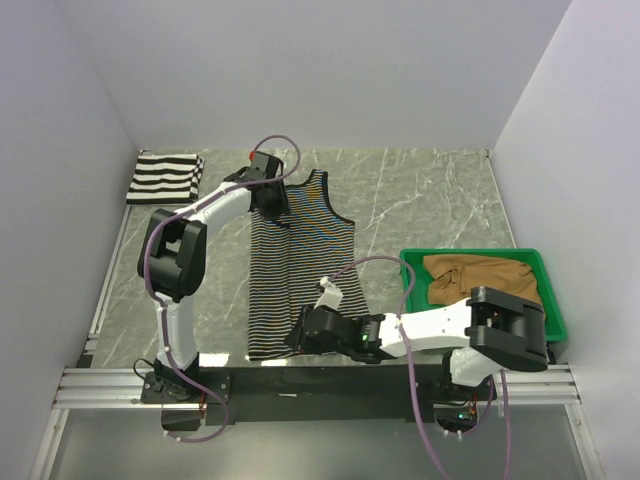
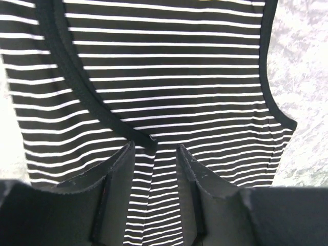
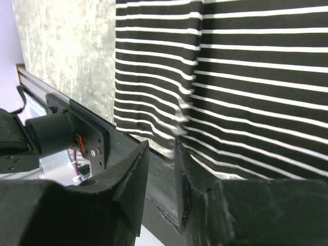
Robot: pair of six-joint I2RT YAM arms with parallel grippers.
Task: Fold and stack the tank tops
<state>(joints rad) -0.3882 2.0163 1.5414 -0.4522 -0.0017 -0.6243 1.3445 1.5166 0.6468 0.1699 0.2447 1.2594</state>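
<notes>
Right gripper (image 3: 163,154) hangs low at the near edge of the table, its jaws apart and nothing between them. The hem of the thin-pinstriped dark cloth tank top (image 1: 300,270) lies just ahead of its fingertips.

We see that top stretched out at full length down the middle of the grey marbled table (image 1: 420,200), hem toward us and straps away. A soft ridge runs through the cloth near the hem. We judge it is not yet folded into a small packet.

To the right, the plain tan-brown tank top (image 1: 480,275) sits bunched in the green plastic tray (image 1: 410,265), untouched as far as we can tell.

Further out, the left gripper (image 2: 155,147) hovers over the pinstriped top's neckline, jaws parted, with striped cloth showing in the gap but not pinched.

At the far left corner, the wide black-and-white striped tank top (image 1: 165,177) lies folded in a neat rectangle. By our reckoning one top is done, the second is under way, and the third and the stacking remain.
</notes>
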